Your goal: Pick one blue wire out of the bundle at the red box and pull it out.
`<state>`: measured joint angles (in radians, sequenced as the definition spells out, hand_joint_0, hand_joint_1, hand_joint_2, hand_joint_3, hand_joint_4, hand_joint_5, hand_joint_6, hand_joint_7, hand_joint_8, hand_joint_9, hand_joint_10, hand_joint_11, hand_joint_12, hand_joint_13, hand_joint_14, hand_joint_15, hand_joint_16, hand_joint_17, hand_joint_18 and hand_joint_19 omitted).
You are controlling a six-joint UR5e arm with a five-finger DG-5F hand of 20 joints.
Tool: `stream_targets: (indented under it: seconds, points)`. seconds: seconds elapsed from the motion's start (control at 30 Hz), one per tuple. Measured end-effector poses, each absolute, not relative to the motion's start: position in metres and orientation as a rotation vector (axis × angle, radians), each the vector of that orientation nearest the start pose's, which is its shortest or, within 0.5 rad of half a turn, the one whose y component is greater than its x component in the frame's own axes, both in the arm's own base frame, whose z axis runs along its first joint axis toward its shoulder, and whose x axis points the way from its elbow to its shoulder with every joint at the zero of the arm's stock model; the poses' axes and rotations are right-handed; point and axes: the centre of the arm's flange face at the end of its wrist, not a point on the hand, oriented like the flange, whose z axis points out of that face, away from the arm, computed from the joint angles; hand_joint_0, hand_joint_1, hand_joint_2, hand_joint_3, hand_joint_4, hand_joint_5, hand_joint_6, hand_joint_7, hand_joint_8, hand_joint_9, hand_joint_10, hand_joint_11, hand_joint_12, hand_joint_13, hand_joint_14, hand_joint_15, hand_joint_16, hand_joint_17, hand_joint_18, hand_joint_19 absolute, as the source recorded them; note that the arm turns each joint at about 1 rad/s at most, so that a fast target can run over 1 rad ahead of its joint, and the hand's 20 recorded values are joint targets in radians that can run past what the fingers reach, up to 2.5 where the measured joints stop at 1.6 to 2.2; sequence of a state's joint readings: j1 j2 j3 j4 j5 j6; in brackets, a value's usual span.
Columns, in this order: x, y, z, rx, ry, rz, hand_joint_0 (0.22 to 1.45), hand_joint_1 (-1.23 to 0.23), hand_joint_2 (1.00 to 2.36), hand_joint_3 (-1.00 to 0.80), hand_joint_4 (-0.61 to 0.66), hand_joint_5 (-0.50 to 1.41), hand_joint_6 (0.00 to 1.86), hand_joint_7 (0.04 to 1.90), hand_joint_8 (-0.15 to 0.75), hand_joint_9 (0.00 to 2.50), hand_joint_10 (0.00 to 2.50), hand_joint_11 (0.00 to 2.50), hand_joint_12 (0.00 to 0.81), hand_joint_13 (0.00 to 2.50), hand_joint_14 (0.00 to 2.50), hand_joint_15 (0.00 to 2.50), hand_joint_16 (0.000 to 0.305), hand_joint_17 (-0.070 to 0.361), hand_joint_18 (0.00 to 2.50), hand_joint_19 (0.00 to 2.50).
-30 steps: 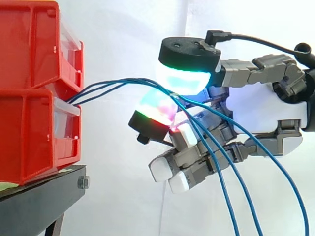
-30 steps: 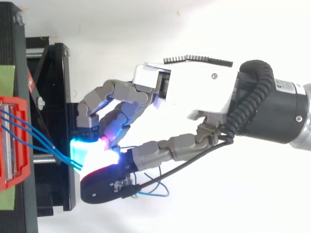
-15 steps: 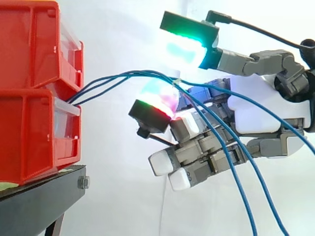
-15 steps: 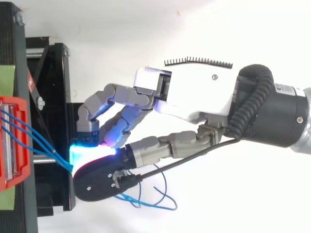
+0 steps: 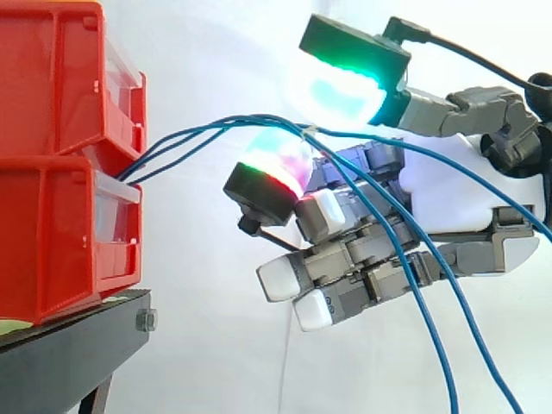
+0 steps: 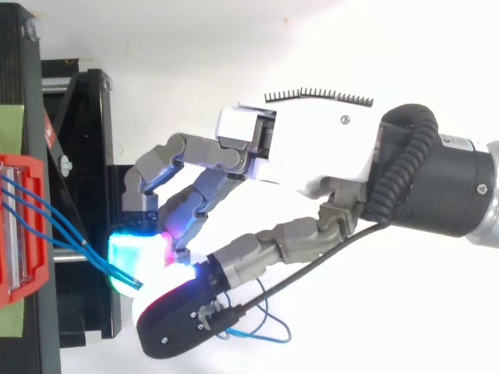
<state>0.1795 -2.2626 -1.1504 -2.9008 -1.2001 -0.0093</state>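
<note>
The stacked red bins (image 5: 60, 155) sit on the black stand (image 5: 69, 345), at 9 o'clock from the hand (image 5: 466, 190) in the side view. The blue wires (image 5: 172, 145) leave the gap between the bins, run roughly 9 to 3 o'clock across the hand, then droop toward 5 o'clock. They pass between two glowing pads: the green-cyan one (image 5: 345, 86) stands apart at their 1 o'clock, and the red-edged one (image 5: 274, 159) lies just under them at 7 o'clock. The fingers are open, clamping no wire. The next pinch likely needs one strand alone between those pads. No writing can be read.
</note>
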Motion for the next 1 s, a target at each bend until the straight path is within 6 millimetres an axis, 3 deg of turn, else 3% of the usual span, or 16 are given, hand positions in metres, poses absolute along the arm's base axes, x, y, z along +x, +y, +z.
stream_targets:
  seconds: [0.27,0.4,0.87,1.0]
  points:
    - [0.7571,-0.0347,0.2822,1.303,1.097,1.042,0.63,-0.77,1.02,-0.25,0.14,-0.19,0.96,1.11,0.345,0.85,0.02,0.78,0.424,0.75,0.02,0.51,0.058,0.130,0.62,0.45]
    - [0.7571,-0.0347,0.2822,1.304,1.096,1.043,0.60,-0.71,1.02,-0.23,0.13,-0.19,0.96,1.02,0.349,0.87,0.02,0.78,0.421,0.76,0.02,0.52,0.058,0.130,0.61,0.48]
    - [0.7572,-0.0347,0.2822,1.308,1.092,1.049,0.57,-0.52,1.01,-0.17,0.10,-0.17,0.93,1.01,0.336,0.95,0.01,0.66,0.464,0.81,0.02,0.51,0.069,0.154,0.65,0.50]
    - [0.7573,-0.0347,0.2823,1.308,1.091,1.049,0.57,-0.52,1.01,-0.15,0.11,-0.16,0.93,1.02,0.341,0.95,0.01,0.66,0.469,0.81,0.02,0.51,0.070,0.157,0.66,0.49]
